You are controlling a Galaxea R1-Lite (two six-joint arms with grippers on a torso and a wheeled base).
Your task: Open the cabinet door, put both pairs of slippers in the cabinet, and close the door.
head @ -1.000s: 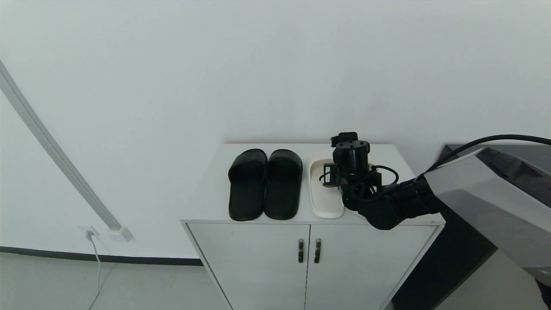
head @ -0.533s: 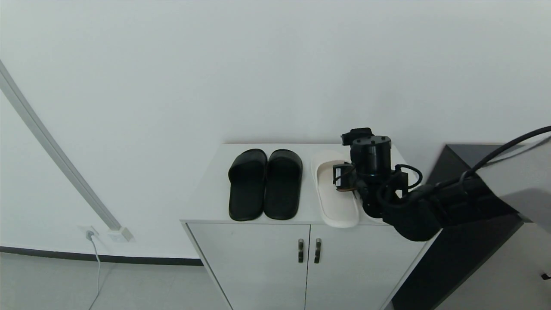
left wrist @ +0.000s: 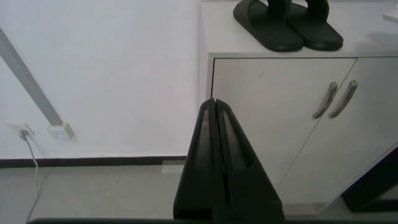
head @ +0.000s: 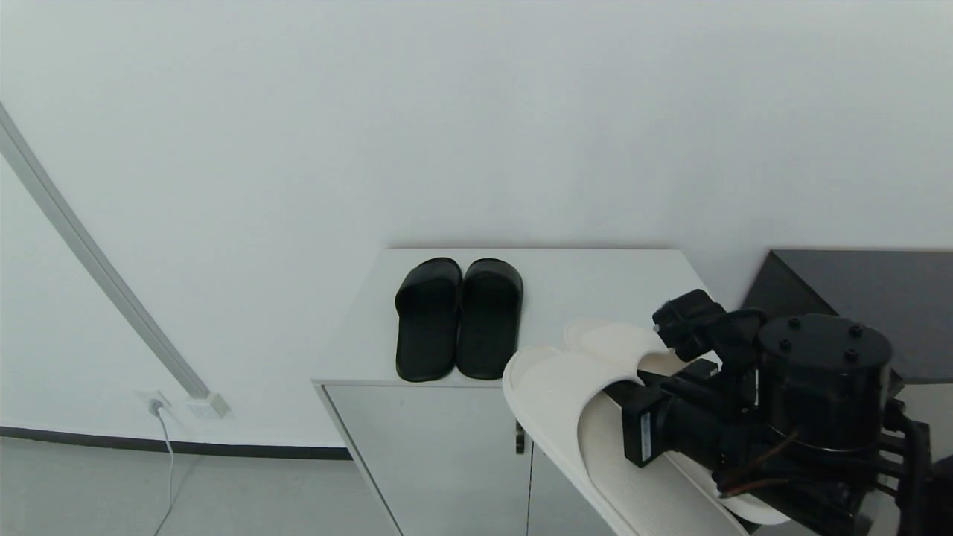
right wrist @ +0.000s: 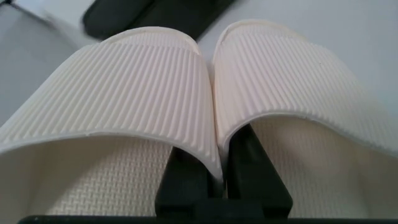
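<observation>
White slippers (head: 566, 402) clamped as a pair in right gripper (right wrist: 222, 186), off the cabinet (head: 595, 275) top. Black slippers (head: 458, 316) beyond, to its left, on top. Doors (head: 439, 461) shut (opening, stowing and closing all left). Left gripper (left wrist: 216, 118) pressed closed, empty, facing the cabinet's left edge. Right door mostly hidden; white heels cut off.

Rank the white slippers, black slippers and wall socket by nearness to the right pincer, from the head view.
1. The white slippers, clamped in the right pincer.
2. The black slippers, on the cabinet top, leftward.
3. The wall socket, low on the far-left wall.
</observation>
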